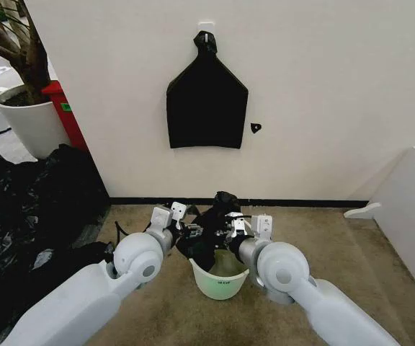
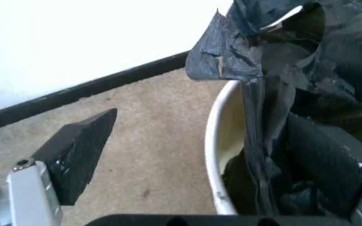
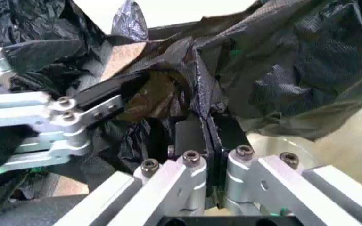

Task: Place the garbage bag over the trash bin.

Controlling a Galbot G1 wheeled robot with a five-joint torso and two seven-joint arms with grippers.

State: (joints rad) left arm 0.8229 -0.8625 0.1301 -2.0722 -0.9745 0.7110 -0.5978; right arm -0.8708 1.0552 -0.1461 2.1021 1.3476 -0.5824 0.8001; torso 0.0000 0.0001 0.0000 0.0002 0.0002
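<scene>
1. Sitting on the beige carpet close to the wall: the trash bin (image 1: 219,281), white with a greenish base, between both arms
2. Bunching over the bin's far rim and hanging partly inside: the garbage bag (image 1: 211,231) (black, wrinkled, glossy)
3. Clamping a fold of the bag above the bin, fingers pressed together on the plastic: the right tool (image 3: 209,141)
4. Standing spread apart at the bin's left rim: the left tool (image 2: 212,155), one finger (image 2: 77,150) outside over the carpet, the other inside against the bag
</scene>
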